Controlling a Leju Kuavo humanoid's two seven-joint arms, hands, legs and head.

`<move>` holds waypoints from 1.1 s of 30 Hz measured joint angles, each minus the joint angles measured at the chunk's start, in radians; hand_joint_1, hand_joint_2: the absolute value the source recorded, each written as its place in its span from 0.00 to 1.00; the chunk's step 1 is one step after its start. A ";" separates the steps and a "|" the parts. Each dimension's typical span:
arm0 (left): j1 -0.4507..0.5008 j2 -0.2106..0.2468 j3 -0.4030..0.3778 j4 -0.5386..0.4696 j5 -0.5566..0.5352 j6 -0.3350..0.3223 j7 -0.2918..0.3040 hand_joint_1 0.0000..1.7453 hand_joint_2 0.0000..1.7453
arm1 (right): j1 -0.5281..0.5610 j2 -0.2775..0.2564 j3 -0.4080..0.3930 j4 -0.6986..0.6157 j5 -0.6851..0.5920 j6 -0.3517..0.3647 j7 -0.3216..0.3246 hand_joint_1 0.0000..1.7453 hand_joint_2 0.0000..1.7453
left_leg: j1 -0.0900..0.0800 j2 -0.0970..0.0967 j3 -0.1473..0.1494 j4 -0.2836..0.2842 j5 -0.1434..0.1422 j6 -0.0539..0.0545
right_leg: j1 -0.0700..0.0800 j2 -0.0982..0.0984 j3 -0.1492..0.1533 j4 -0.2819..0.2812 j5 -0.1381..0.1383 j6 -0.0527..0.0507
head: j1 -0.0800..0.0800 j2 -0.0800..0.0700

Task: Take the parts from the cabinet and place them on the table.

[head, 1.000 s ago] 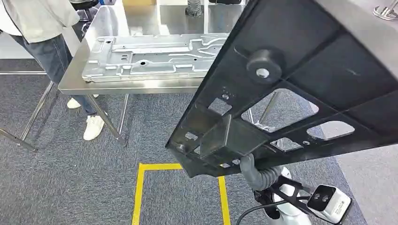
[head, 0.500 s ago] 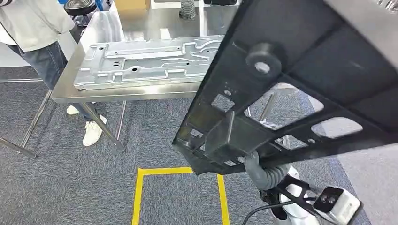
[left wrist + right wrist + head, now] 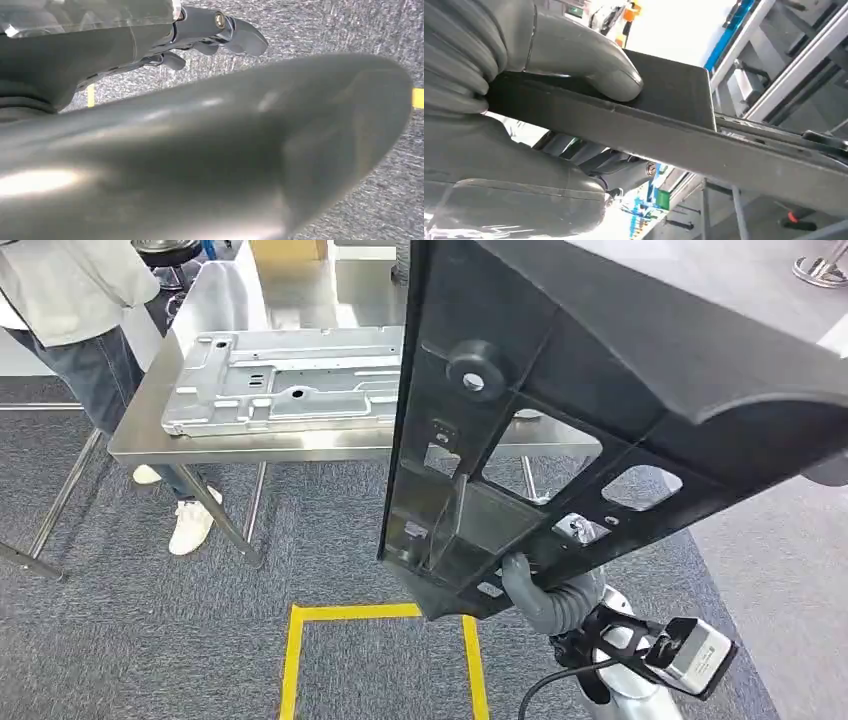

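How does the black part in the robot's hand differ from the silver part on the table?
The black part is dark and matte; the silver part is bright bare metal. The black part is held up off the ground, steeply tilted, by the right hand; the silver part lies flat on the steel table. The black part has big open cutouts; the silver part shows mostly pressed ribs. Both are large flat panels.

I see the black plastic part [image 3: 560, 430], a large ribbed panel with cutouts and a round boss, tilted steeply in the air; the silver stamped metal part [image 3: 285, 380] lies flat on the steel table [image 3: 250, 445].
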 joint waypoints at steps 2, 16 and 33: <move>0.002 0.000 0.001 0.000 0.000 0.000 0.000 0.00 0.00 | 0.001 -0.005 0.000 0.005 -0.005 0.000 0.011 1.00 1.00 | -0.002 0.000 0.006 0.001 -0.007 0.001 | 0.000 0.000 -0.071 0.098 -0.008 0.002 | 0.000 0.000; 0.000 -0.003 0.005 0.000 0.000 0.000 -0.003 0.00 0.00 | -0.001 -0.012 -0.002 0.030 -0.003 -0.005 0.030 1.00 1.00 | 0.000 -0.001 -0.108 0.292 -0.167 -0.059 | 0.000 0.000 0.093 -0.245 0.141 -0.058 | -0.010 0.000; 0.001 0.000 0.006 0.000 0.000 0.001 -0.002 0.00 0.00 | -0.001 -0.015 -0.014 0.041 0.008 -0.017 0.023 1.00 1.00 | -0.004 -0.002 0.011 0.004 -0.010 0.004 | -0.003 0.002 -0.066 0.088 0.004 -0.001 | -0.005 0.000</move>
